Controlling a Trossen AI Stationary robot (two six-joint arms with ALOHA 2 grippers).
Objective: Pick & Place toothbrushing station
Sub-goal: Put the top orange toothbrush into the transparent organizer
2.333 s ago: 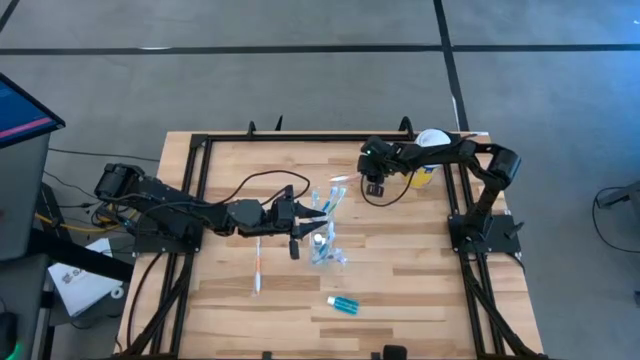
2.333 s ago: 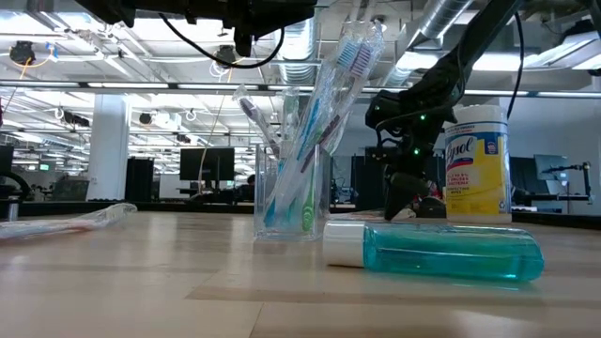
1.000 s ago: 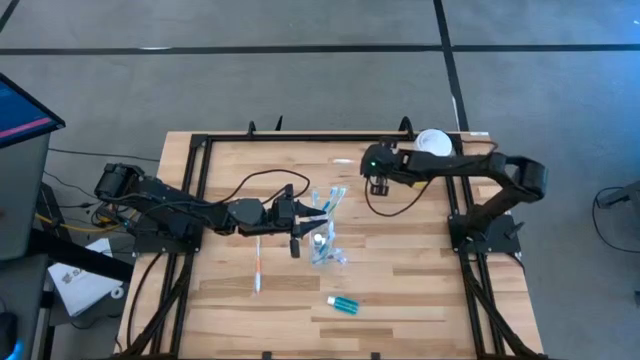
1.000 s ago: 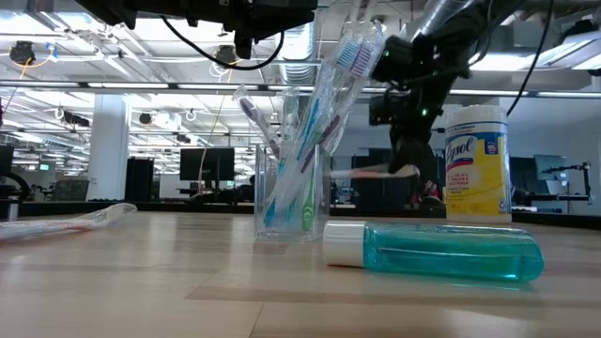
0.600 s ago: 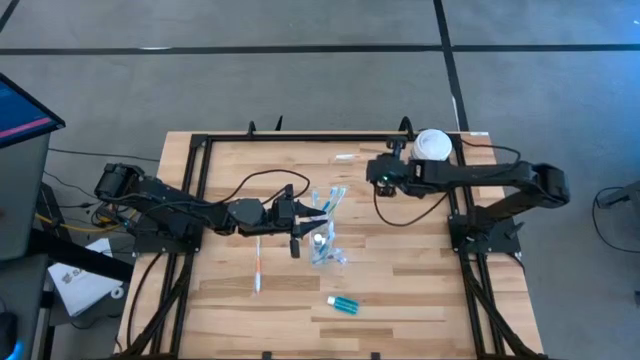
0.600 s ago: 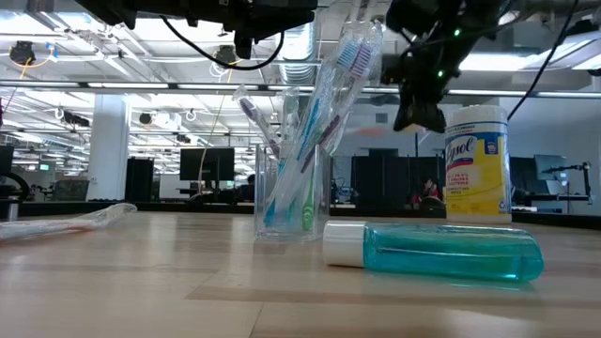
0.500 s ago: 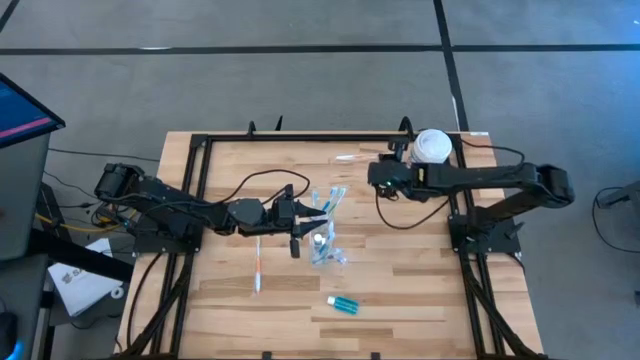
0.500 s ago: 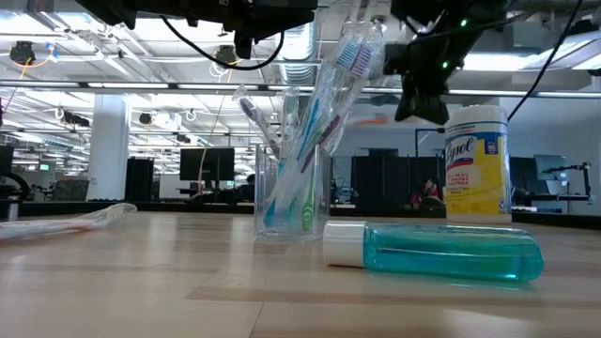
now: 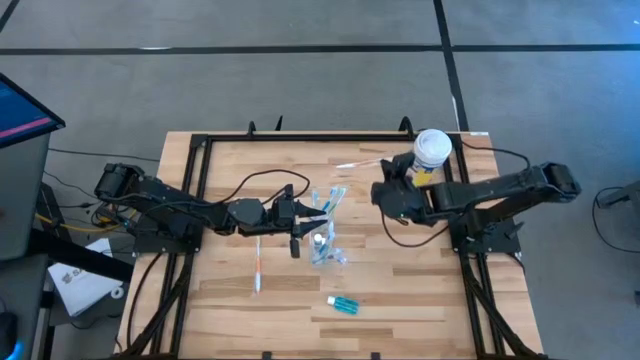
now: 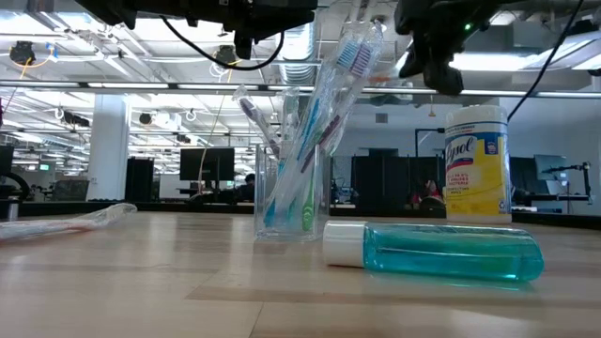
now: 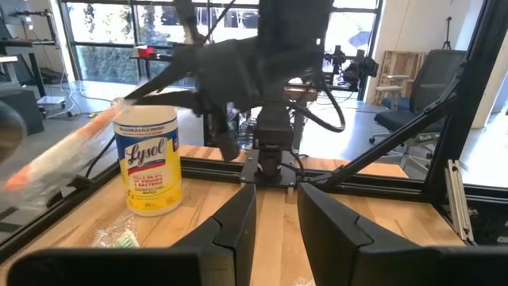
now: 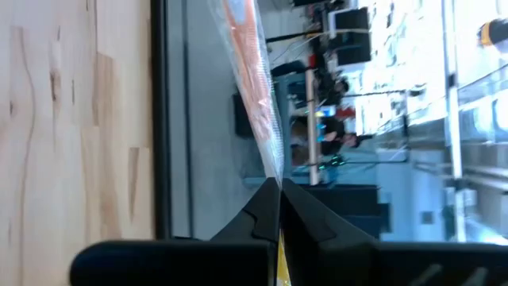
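Orange toothbrush (image 12: 252, 95), in clear wrap, was clamped in the right hand (image 12: 274, 191), raised over the tabletop (image 9: 400, 270) near the tub (image 9: 431, 150). Left hand (image 9: 303, 216) hovered parted beside the tumbler (image 10: 291, 192); tube (image 9: 342, 302) lay apart.

text: "Lysol" | on: yellow container (image 10: 477, 164) label | other text: unreadable

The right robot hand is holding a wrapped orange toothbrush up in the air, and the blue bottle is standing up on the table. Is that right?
Not quite. The blue bottle is lying on its side on the table, as the low view shows. The rest is right: the right gripper is pinching a wrapped orange toothbrush, held up off the table.
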